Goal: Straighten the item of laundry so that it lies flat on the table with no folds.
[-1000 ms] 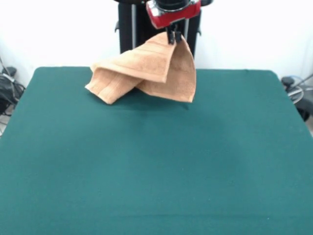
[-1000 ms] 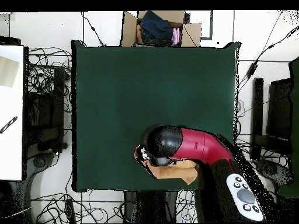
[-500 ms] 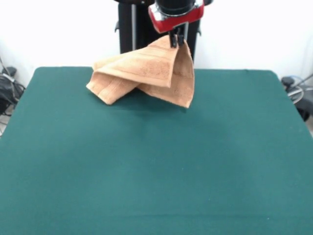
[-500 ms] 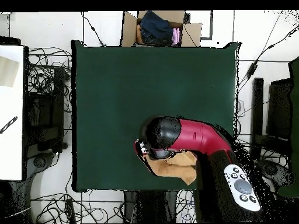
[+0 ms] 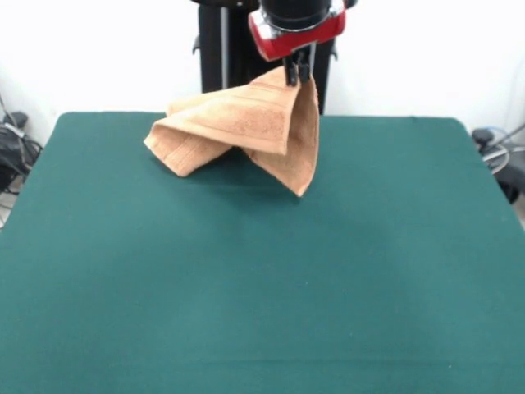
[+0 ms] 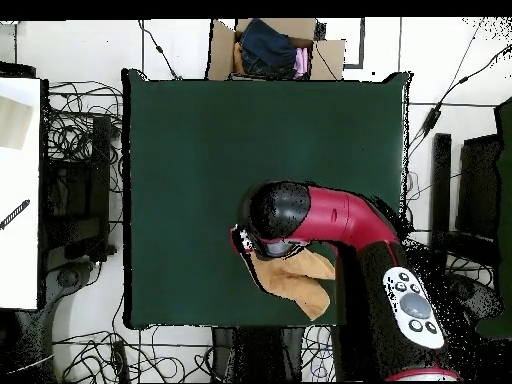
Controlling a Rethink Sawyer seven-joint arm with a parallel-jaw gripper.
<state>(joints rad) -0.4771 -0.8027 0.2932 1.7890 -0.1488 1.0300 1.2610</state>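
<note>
The orange-tan towel (image 5: pixel 246 131) hangs by one corner from my gripper (image 5: pixel 298 74), which is shut on it above the far middle of the green table (image 5: pixel 262 287). The towel's left part rests folded on the table, and a pointed flap dangles at the right, just above the surface. From overhead, the towel (image 6: pixel 295 280) shows beneath the red arm near the table's (image 6: pixel 200 150) bottom edge, with the gripper (image 6: pixel 245 245) mostly covered by the arm.
A cardboard box with clothes (image 6: pixel 275 48) stands beyond the table's top edge in the overhead view. Cables and equipment (image 6: pixel 75 170) lie around the table's sides. A white surface (image 6: pixel 18 190) is at the left.
The gripper has carried the towel's corner a little further over the table, towards its middle. The hanging flap has swung lower and into a narrower point.
</note>
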